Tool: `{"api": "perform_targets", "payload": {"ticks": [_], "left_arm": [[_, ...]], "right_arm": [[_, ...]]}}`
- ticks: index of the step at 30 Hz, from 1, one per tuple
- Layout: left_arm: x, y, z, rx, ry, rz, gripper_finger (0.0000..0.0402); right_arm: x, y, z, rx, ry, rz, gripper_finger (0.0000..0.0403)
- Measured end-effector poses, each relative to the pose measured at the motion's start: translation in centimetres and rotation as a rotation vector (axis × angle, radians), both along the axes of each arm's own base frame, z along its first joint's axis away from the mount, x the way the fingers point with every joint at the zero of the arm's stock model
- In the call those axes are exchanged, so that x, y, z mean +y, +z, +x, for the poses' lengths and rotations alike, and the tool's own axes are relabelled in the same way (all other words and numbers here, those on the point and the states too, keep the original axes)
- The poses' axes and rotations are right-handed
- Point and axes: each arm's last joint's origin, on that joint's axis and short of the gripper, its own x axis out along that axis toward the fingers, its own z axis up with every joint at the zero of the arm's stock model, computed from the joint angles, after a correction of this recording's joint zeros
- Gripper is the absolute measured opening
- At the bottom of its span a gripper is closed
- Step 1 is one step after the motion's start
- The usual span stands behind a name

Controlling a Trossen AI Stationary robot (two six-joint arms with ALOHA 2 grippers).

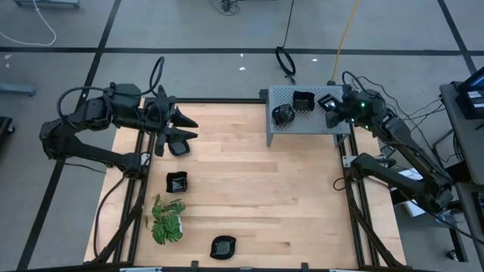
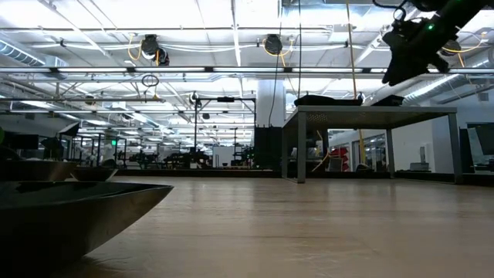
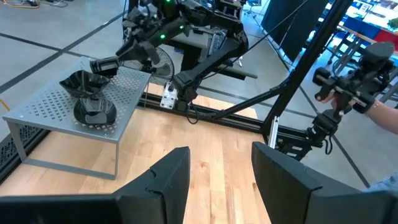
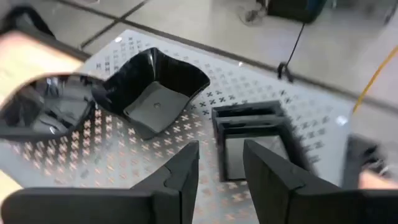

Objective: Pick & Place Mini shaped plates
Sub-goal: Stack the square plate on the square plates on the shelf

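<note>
Three black mini plates sit on top of the grey perforated box (image 1: 306, 121): a round one (image 4: 43, 106), a wavy-edged one (image 4: 155, 93) and a square one (image 4: 249, 146). My right gripper (image 4: 217, 165) hovers open over the square one, and the low view shows this gripper (image 2: 405, 58) well above the box top. Three more plates lie on the table (image 1: 179, 146) (image 1: 177, 181) (image 1: 223, 246). My left gripper (image 1: 193, 130) is open at the table's far left, beside the first of them, its fingers (image 3: 168, 180) pointing at the box.
A green leafy plant (image 1: 166, 219) lies near the table's left edge, between two plates. The nearest plate fills the low view's foreground (image 2: 69, 216). Bare wood spans the table's middle (image 1: 265, 189). A person's hand (image 3: 379, 112) shows beyond the right arm's frame.
</note>
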Motion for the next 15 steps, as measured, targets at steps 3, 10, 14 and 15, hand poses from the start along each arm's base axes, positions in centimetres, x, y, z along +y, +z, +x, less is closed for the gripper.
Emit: {"api": "perform_targets", "payload": {"ticks": [3,10,14,15], "left_arm": [[0.0,0.0,0.0,0.000,0.000,0.000,0.0175],[0.0,0.0,0.0,0.000,0.000,0.000,0.0175],[0.0,0.0,0.0,0.000,0.000,0.000,0.0175],[0.0,0.0,0.0,0.000,0.000,0.000,0.0175]], "right_arm": [[0.4,1.0,-0.3,0.105,0.085,-0.090,0.0113],[1.6,3.0,-1.3,0.557,0.240,-0.083,0.0123],[2.0,3.2,-1.0,0.735,0.373,-0.011,0.0125],[2.2,3.1,-0.7,0.732,0.420,0.007,0.0124]]}}
